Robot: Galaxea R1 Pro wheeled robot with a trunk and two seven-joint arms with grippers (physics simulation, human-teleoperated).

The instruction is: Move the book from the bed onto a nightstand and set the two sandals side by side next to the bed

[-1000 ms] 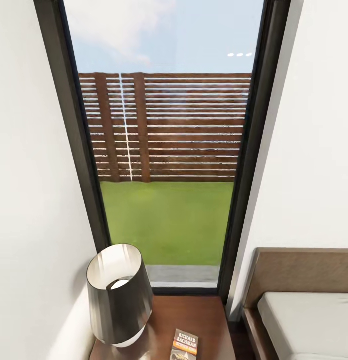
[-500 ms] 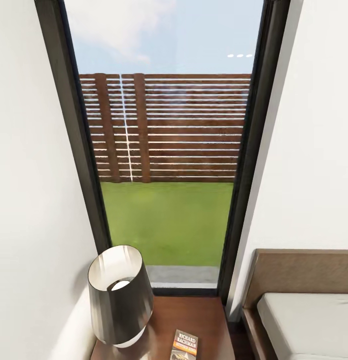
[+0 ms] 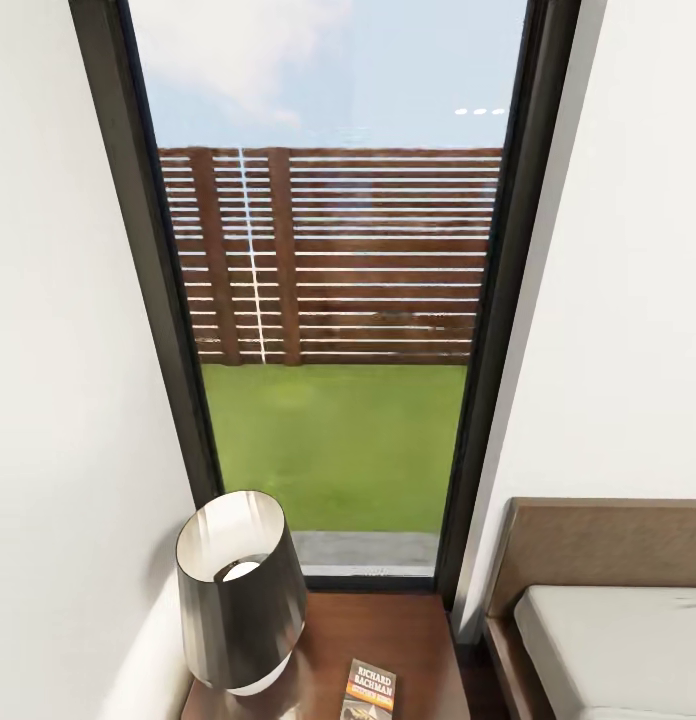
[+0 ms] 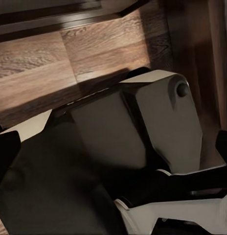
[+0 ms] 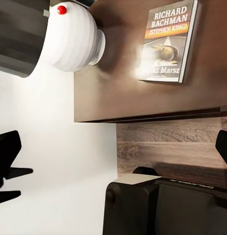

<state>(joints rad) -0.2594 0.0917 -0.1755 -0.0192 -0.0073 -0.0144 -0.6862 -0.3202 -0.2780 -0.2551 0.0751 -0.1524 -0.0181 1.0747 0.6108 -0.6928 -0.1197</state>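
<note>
One book (image 3: 371, 689) lies flat on the nightstand (image 3: 408, 640), beside a lamp (image 3: 240, 590) and left of the bed (image 3: 608, 640). Right claw (image 5: 113, 161) hangs above the floor (image 5: 167, 142) with its dark fingertips (image 5: 7, 147) wide apart, empty. Left claw is open and empty.

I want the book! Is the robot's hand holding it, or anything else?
No. The book lies flat on the nightstand beside the lamp. The right hand is open, holding nothing.
</note>
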